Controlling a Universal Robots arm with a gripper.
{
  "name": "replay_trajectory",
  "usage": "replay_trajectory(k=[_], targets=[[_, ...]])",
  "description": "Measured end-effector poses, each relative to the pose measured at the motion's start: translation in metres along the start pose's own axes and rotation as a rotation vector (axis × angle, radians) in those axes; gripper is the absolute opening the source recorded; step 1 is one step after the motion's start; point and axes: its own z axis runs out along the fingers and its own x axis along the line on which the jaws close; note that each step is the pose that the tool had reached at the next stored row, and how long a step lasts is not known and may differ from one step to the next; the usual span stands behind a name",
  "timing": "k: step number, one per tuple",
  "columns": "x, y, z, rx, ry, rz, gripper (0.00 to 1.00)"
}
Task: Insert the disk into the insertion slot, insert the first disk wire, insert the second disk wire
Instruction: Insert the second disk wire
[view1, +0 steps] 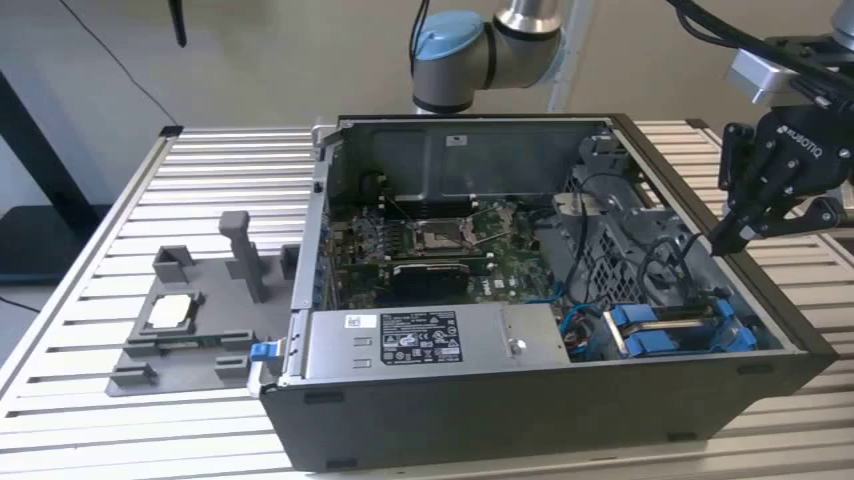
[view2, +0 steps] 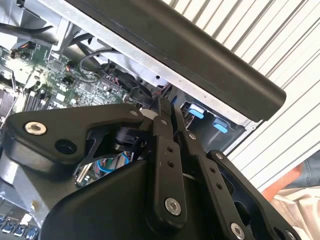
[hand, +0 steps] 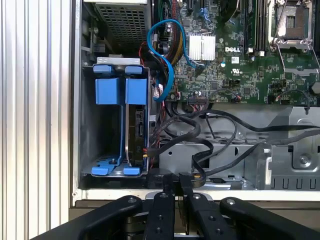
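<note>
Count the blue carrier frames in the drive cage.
2, side by side in the drive cage: one frame by the case's outer wall, the other nearer the motherboard, holding the disk. Others may be hidden.

The arm (view1: 461, 50) showed silver-grey joints and a pale blue cap. The gripper (view1: 731, 238) was matte black with white lettering, silver screws (view2: 172, 206) dotted its links, and black cables (view1: 701, 25) trailed above.
</note>
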Motion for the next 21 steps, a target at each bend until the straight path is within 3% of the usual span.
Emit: replay_trajectory(k=[4, 10, 21], targets=[[0.0002, 0.0004, -0.0004, 0.0000, -0.0002, 0.000, 0.16], [-0.0002, 0.0070, -0.0080, 0.0000, -0.0040, 0.000, 0.16], [-0.0002, 0.0321, -0.0082, 0.0000, -0.0066, 0.000, 0.16]])
